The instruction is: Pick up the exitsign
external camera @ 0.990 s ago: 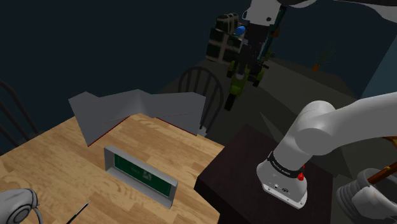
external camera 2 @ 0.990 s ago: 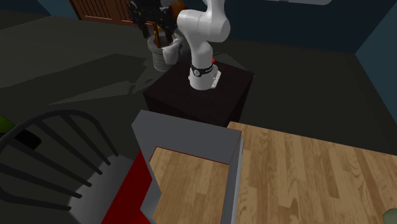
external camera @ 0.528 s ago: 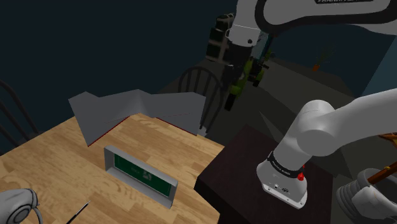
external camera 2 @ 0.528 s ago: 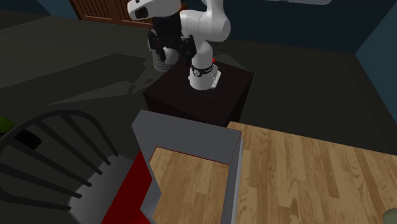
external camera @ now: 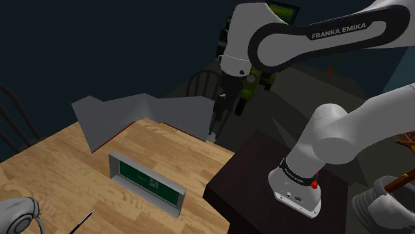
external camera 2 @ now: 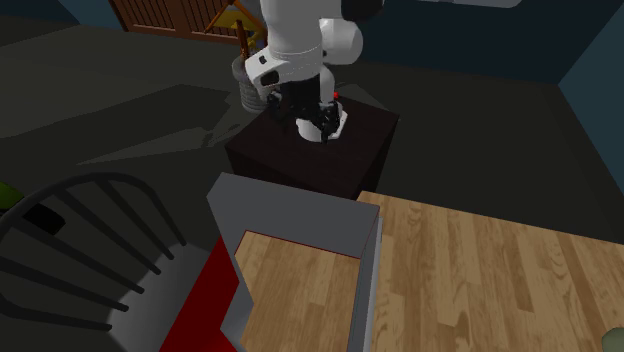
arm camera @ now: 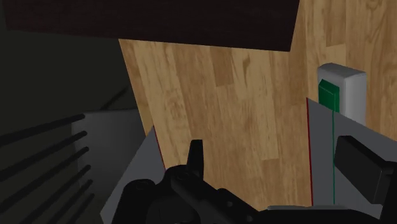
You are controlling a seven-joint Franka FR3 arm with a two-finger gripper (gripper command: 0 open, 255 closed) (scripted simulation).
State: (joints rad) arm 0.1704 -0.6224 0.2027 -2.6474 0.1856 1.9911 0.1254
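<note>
The exit sign (external camera: 146,180) is a long grey frame with a green face, standing upright on the wooden table (external camera: 60,169). My gripper (external camera: 217,119) hangs above the table's far corner, beside the grey folded panel (external camera: 143,110), well away from the sign and higher than it. In the wrist view the two black fingers (arm camera: 196,156) stand wide apart with nothing between them, so the gripper (arm camera: 277,164) is open. At the right of that view the sign (arm camera: 341,90) shows on the wood beyond the grey panel. In the second exterior view the gripper (external camera 2: 303,112) hangs in front of the stand (external camera 2: 310,155).
A grey folded panel with red edges (external camera 2: 292,216) stands along the table's far side. A dark spindle-back chair (external camera: 207,90) sits behind it, seen also as the chair (external camera 2: 75,245). A grey rounded object (external camera: 16,214) and a thin dark stick (external camera: 83,221) lie at the table's near corner.
The arm has swung down from high above the chair, bringing the gripper low over the table's far corner by the grey panel. The sign has not moved.
</note>
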